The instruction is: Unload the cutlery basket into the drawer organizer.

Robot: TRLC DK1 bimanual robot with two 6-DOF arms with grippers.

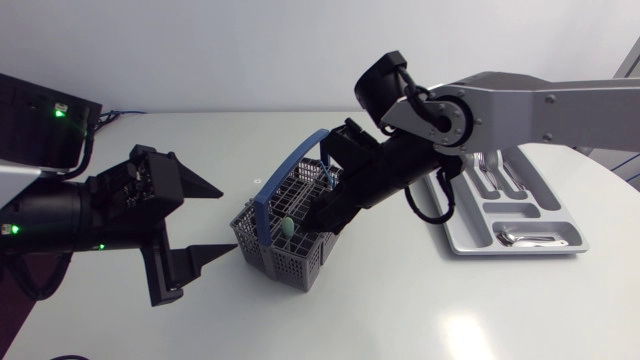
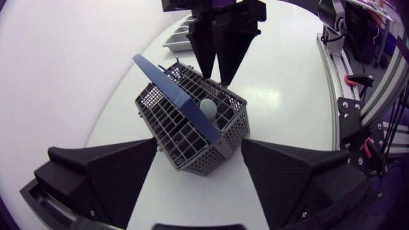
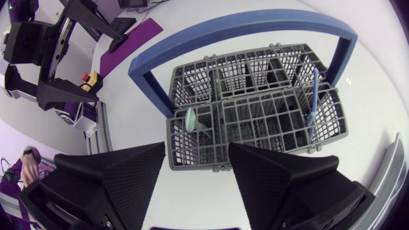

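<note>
Under the spread right hand (image 3: 197, 147), the basket (image 3: 268, 145).
Drop straight onto the green utensil (image 3: 190, 119), pinching clear of the wires.

The head camera looks down from above on the white table (image 1: 400, 310), taking in both arms. The left wrist camera, behind the matte black left gripper (image 2: 199, 140), faces obliquely down at the grey lattice plastic cutlery basket with a blue handle (image 2: 192, 124) just ahead of its fingers. The right wrist camera looks steeply down past the matte black right gripper (image 3: 197, 145), close above that basket. All three views share the basket.
</note>
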